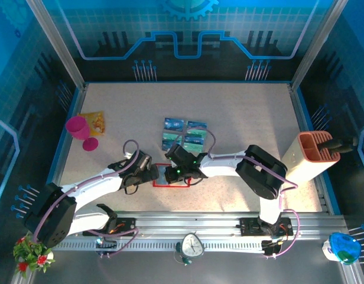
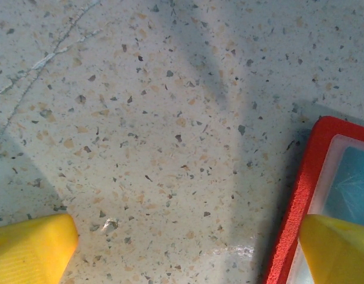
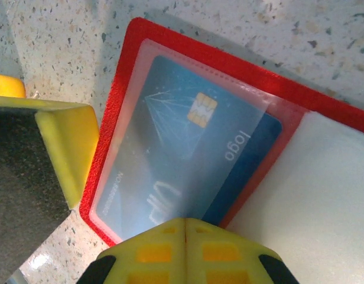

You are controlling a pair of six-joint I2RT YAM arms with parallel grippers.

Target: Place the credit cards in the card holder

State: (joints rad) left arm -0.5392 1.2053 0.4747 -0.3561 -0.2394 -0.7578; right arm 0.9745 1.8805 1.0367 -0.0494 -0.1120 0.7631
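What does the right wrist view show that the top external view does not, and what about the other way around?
Right wrist view: close detail of a blue card, with its gold chip and the word "logo". It lies mostly under the clear pocket of the red card holder, with its right end sticking out.
Top external view: more cards grouped on the table beyond the holder, a pink cup, a yellow-orange packet and an orange-brown organizer at the right edge.
Both: the card holder, with the right gripper over it.
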